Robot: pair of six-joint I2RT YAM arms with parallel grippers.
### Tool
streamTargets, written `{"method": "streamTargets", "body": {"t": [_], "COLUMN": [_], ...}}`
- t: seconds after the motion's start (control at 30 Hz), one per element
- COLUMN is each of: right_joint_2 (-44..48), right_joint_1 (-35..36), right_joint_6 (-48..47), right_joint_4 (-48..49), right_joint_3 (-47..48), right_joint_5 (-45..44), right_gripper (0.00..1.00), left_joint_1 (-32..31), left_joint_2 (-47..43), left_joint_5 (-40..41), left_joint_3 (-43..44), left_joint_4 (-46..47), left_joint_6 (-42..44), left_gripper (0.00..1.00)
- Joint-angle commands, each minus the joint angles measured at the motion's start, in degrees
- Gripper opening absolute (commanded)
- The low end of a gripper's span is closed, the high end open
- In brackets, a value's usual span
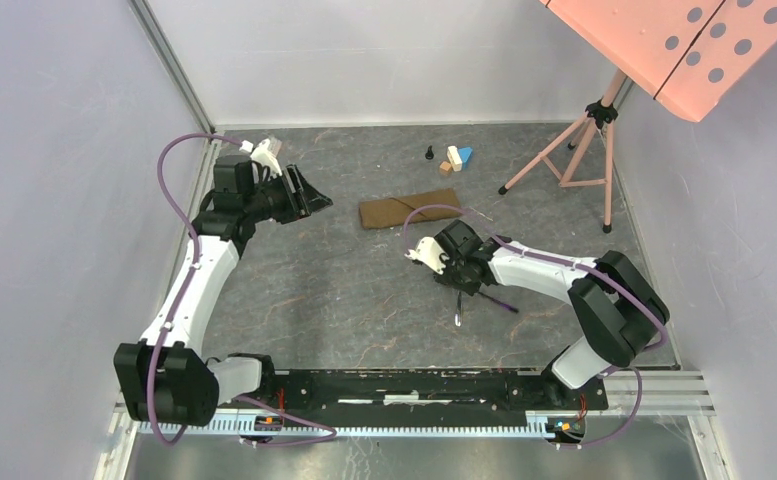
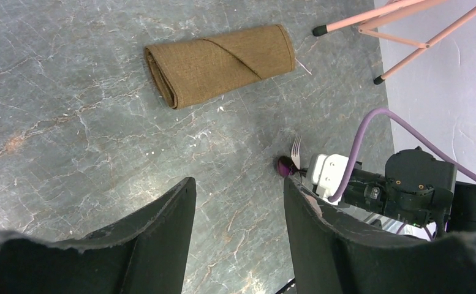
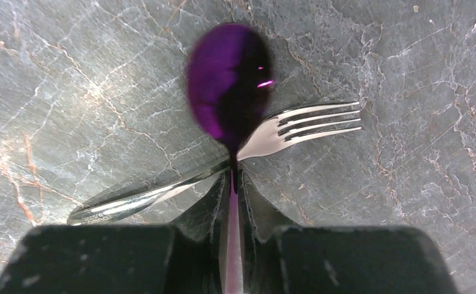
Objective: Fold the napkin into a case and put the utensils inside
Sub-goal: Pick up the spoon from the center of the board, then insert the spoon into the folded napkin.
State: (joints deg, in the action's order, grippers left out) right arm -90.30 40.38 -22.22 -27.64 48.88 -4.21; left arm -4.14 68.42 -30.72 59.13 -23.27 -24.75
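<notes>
Here, right gripper (image 3: 232,184): fingers pinched narrow on the thin handle of the spoon (image 3: 229,82), low over the table (image 1: 344,290), probably to carry it toward the case (image 2: 220,64).
spoon: glossy purple oval bowl, near right of centre, crossing the fork (image 3: 284,131).
fork: polished silver metal, lying flat.
case: coarse brown cloth, narrow pouch with a diagonal flap, far centre, apart from the utensils.
left gripper (image 2: 238,190): fingers wide, empty, raised at far left, out of the way.
</notes>
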Motion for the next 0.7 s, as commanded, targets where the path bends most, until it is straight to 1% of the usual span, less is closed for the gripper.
{"method": "streamTargets", "body": {"t": [0.0, 0.1, 0.17, 0.23, 0.3, 0.37, 0.43, 0.47, 0.57, 0.67], "right_joint_2": [0.6, 2.5, 4.0, 5.1, 5.1, 3.6, 0.8, -1.6, -8.5, -15.3], "right_joint_1": [-0.2, -0.1, -0.1, -0.2, -0.2, -0.2, -0.2, -0.2, -0.2, -0.2], "right_joint_6": [-1.1, -3.0, -4.8, -9.1, -15.2, -21.7, -26.4, -27.8, -30.5, -32.6], "right_joint_4": [0.6, -2.3, -3.8, -3.1, -0.4, 2.5, 5.6, 5.5, 4.1, 2.0], "right_joint_3": [0.4, 3.6, 7.9, 12.0, 15.2, 18.5, 22.4, 25.2, 36.2, 45.5], "right_joint_5": [-1.8, -4.6, -7.2, -6.4, -2.6, 3.8, 9.7, 12.6, 19.6, 26.7], "right_gripper": [0.09, 0.00, 0.00, 0.00, 0.00, 0.00, 0.00, 0.00, 0.00, 0.00], "left_joint_1": [0.5, 0.7, 0.7, 0.7, 0.7, 0.8, 0.6, 0.6, -0.2, -0.8], "left_joint_2": [0.8, 2.1, 4.4, 7.4, 11.2, 16.2, 21.8, 24.7, 29.9, 33.9], "left_joint_5": [-1.9, -1.8, -1.9, -3.1, -6.2, -10.9, -14.7, -15.9, -14.8, -11.6], "left_joint_3": [-0.6, -0.9, -1.1, -1.5, -2.4, -3.6, -4.0, -3.3, 0.2, 4.8], "left_joint_4": [3.1, 3.5, 3.9, 5.4, 9.3, 15.2, 22.0, 23.0, 22.6, 17.5], "left_joint_6": [-0.4, -1.2, -2.3, -4.5, -9.6, -16.4, -22.9, -24.5, -24.8, -22.5], "left_gripper": [0.62, 0.63, 0.63, 0.63, 0.62, 0.60, 0.57, 0.56, 0.55, 0.55]}}
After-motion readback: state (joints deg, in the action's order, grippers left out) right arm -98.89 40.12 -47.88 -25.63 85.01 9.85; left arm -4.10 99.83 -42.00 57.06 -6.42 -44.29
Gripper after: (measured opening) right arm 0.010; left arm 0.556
